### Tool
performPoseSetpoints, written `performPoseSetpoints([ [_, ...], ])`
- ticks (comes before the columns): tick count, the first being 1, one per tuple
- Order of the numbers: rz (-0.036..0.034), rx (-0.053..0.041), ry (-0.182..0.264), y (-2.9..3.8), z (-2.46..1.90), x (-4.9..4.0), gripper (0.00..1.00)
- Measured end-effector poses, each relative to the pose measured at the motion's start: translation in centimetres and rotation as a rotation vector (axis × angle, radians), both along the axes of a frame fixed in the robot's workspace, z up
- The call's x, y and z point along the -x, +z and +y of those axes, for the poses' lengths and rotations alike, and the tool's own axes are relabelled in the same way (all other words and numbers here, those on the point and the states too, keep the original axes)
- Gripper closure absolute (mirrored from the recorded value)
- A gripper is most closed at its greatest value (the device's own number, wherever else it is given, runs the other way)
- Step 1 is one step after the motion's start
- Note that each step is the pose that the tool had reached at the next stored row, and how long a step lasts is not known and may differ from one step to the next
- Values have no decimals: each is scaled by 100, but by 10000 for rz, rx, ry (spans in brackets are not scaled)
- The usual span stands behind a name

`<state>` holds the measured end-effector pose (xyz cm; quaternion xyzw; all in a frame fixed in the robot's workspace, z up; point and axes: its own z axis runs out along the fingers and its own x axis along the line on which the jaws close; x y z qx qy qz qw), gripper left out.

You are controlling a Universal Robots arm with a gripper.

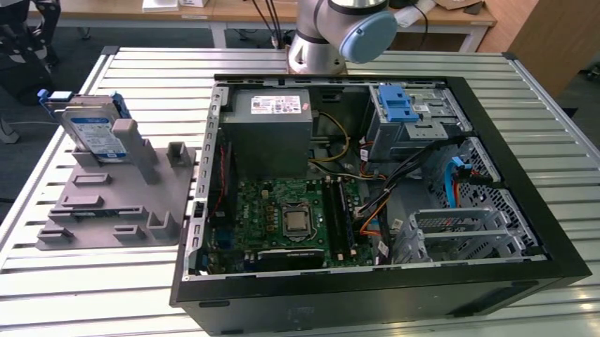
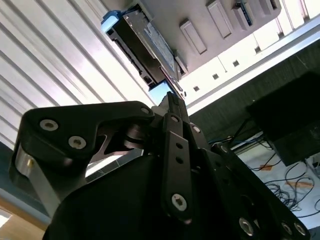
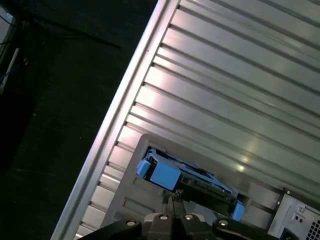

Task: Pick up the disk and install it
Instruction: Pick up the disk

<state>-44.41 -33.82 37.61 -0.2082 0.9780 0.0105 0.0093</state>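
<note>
**Silver disk in holder; gripper closed, empty**

1. Disk pos.: the disk stood upright on edge in a grey plastic holder, at the exterior view's left and toward the far side of the table. Label side faced the near right. Blue carrier rails ran round its edges, w/ blue tabs showing at the top corners. It was not yet installed.

2. Holder pos.: flat on the slatted metal table, just beside the left wall of the open PC case, not touching it as far as could be told.

3. Case contents: grey PSU box w/ white sticker at far left inside; drive cage w/ blue latch at far right; green mainboard near the middle.

4. Arm: the arm rose from the far edge of the table, behind the case.

5. End effector: in both wrist views the gripper was apart from the disk and pointed at its top edge. Jaws stood together, tips meeting, nothing between them. No contact w/ disk or holder.
</note>
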Motion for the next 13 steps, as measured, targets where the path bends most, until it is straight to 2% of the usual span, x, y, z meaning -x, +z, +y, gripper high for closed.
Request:
performPoseSetpoints([
  [6, 0, 0, 1077, -4, 0, 0, 89],
  [13, -1, 0, 1953, -5, 0, 0, 89],
])
